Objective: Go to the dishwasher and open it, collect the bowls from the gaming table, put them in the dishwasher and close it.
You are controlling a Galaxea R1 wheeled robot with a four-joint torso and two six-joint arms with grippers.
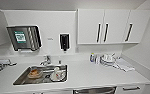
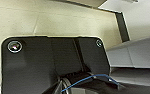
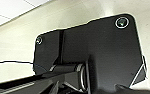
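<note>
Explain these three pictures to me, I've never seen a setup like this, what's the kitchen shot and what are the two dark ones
These come from one wheeled robot with two arms. The kitchen picture is from a camera high on the robot, looking down at a white counter. Set into it is a steel sink with dishes inside and a faucet behind it. To the right stand a small bottle and stacked dishes. On the wall hang a paper towel dispenser, a black soap dispenser and white cabinets. At the bottom edge is the top of the dishwasher.

The two dark pictures come from cameras on the wrists. The black plate in each is part of the robot. Nothing can be seen held.
</note>
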